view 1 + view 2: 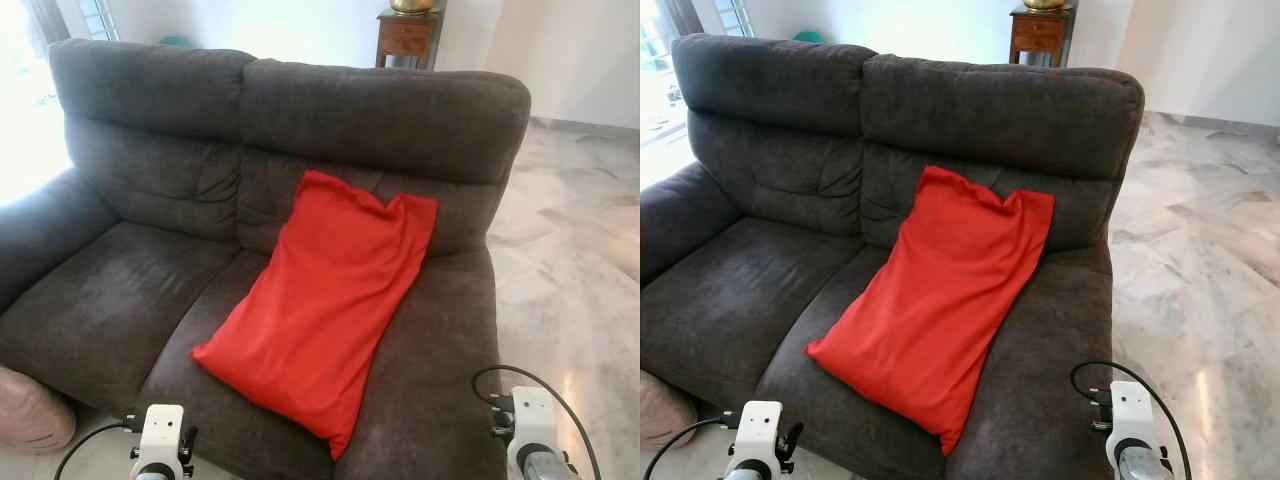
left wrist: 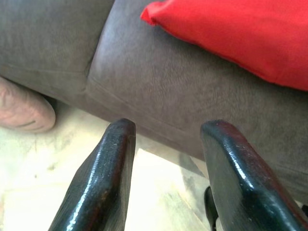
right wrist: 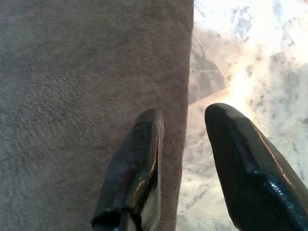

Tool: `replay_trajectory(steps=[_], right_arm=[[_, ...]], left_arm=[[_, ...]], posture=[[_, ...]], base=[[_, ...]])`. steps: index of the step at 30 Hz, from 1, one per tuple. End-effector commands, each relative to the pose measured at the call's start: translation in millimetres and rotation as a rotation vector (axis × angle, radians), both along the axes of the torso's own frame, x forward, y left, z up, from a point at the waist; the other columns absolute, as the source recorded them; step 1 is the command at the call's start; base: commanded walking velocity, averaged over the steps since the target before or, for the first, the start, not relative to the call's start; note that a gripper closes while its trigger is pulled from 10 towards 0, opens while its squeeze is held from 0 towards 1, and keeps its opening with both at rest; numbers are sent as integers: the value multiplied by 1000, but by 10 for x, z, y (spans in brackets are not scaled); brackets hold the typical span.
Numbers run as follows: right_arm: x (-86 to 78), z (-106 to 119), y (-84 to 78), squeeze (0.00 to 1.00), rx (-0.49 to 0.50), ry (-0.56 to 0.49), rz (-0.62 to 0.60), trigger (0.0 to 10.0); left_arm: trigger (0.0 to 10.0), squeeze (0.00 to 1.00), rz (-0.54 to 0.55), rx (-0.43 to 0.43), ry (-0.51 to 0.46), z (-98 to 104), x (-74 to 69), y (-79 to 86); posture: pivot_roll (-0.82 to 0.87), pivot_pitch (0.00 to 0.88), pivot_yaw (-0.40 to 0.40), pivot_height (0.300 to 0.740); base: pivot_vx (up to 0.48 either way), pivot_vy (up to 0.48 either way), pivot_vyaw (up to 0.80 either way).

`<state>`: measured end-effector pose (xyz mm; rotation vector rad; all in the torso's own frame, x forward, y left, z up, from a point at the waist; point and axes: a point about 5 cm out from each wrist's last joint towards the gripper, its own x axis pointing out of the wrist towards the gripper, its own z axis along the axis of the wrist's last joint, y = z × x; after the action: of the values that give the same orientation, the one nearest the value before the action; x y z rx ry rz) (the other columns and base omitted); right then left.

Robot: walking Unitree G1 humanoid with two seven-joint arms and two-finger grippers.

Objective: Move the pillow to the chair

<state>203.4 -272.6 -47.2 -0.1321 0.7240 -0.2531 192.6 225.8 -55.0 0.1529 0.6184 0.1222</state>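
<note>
One red pillow (image 1: 325,310) lies slanted on the right seat of the dark grey sofa (image 1: 150,160), its top leaning on the backrest. The left gripper (image 2: 166,144) and right gripper (image 3: 185,130) hover low before the sofa's front edge, fingers parted, holding nothing.

We see our left gripper (image 2: 166,144) with its two black fingers (image 2: 101,178) spread apart above pale floor (image 2: 43,192), the grey sofa's (image 2: 159,86) front edge just beyond, the red pillow (image 2: 240,33) at one o'clock and a pinkish cushion (image 2: 21,108) at nine o'clock.
</note>
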Motion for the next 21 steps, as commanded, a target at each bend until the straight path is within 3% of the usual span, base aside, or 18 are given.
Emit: replay_trajectory(steps=[1,8,21], right_arm=[[0,-14,37,0,4,1,14,10000],[-9,-49,130,0,26,0,27,10000],[16,-51,181,0,34,-8,34,10000]], left_arm=[[10000,0,14,-8,-1,-11,6,-6],[10000,0,32,-10,27,-70,-84,-14],[10000,0,20,-19,14,-58,-27,-49]], posture=[[29,0,17,740],[33,0,22,740],[31,0,25,740]], base=[[0,0,0],[0,0,0],[0,21,0]])
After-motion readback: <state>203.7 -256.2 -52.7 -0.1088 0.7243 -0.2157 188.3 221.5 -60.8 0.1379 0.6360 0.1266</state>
